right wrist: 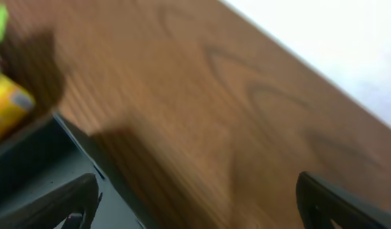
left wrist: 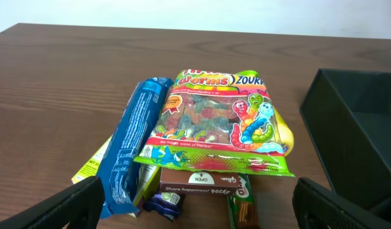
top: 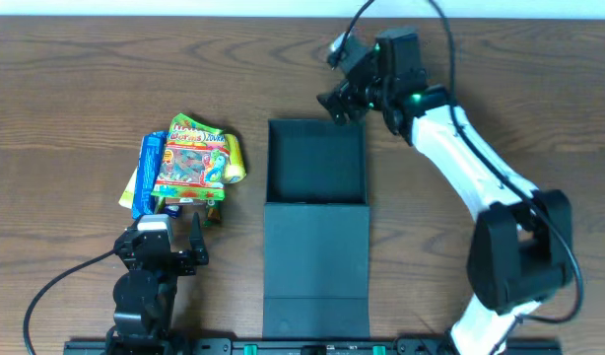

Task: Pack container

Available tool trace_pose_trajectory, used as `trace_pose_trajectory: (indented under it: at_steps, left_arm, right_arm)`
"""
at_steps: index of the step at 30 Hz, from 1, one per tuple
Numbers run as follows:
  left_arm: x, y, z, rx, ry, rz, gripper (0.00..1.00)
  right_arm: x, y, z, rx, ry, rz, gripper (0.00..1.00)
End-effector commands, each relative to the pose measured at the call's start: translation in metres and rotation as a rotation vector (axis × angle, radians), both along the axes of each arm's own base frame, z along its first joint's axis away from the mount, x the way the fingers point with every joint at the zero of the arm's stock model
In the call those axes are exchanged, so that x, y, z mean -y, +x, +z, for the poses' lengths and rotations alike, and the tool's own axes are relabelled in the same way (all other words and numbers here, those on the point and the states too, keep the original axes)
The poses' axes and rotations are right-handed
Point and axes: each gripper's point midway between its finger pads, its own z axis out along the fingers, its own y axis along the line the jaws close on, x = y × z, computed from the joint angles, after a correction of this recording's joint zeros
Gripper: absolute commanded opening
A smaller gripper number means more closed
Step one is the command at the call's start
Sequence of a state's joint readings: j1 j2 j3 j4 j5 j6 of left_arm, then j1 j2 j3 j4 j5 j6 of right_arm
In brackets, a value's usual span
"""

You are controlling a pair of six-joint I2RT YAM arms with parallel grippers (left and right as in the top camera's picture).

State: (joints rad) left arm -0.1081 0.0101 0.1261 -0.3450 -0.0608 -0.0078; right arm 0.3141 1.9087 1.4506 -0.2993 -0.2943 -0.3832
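Container (top: 316,163) open; brown packets (left wrist: 205,184) partly beneath worm-candy bag (left wrist: 214,121).

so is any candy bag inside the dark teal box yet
No, the dark teal-green matte rectangular box is empty; the colourful candy bags lie piled beside it.

**Both grippers open, nothing held**

left arm (top: 140,301): folded short at the near edge. left gripper (top: 165,237) points away from the base, fingers (left wrist: 62,207) spread wide.
right arm (top: 480,177): stretched far out, white link running diagonally. right gripper (top: 335,79) is turned toward the left side, its fingertips (right wrist: 339,203) wide apart and empty.
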Motion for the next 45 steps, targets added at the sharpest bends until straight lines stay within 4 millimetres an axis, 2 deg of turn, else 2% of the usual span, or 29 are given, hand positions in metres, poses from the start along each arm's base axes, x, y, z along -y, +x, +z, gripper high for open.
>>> trace_pose_trajectory:
  at_steps: [1, 11, 16, 19, 26, 33, 38, 41, 45]
  left_arm:
    - [-0.004, -0.002, -0.012, -0.032, -0.004, 0.027, 0.96]
    - [-0.004, -0.002, -0.012, -0.032, -0.004, 0.027, 0.95]
    - [-0.004, -0.002, -0.012, -0.032, -0.004, 0.027, 0.96]
    - [-0.004, -0.002, -0.012, -0.032, -0.004, 0.027, 0.96]
    - [-0.004, -0.002, -0.012, -0.032, -0.004, 0.027, 0.95]
    - [-0.004, -0.002, -0.012, -0.032, -0.004, 0.027, 0.95]
    - [-0.004, -0.002, -0.012, -0.032, -0.004, 0.027, 0.96]
    - [-0.004, -0.002, -0.012, -0.032, -0.004, 0.027, 0.95]
    - [-0.004, -0.002, -0.012, -0.032, -0.004, 0.027, 0.95]
  right_arm:
    - [0.001, 0.005, -0.013, 0.022, -0.078, 0.039, 0.98]
    - [0.011, -0.007, -0.063, -0.089, -0.223, 0.004, 0.87]
    - [0.018, -0.013, -0.077, -0.128, -0.268, 0.001, 0.77]
    - [0.03, -0.009, -0.086, -0.132, -0.318, -0.038, 0.71]
    - [0.058, -0.005, -0.102, -0.159, -0.411, -0.115, 0.64]
    - [0.112, -0.004, -0.107, -0.207, -0.503, -0.241, 0.64]
    - [0.147, -0.007, -0.111, -0.271, -0.492, -0.351, 0.64]
    - [0.179, -0.011, -0.114, -0.326, -0.462, -0.458, 0.63]
    - [0.216, -0.014, -0.116, -0.391, -0.368, -0.665, 0.47]
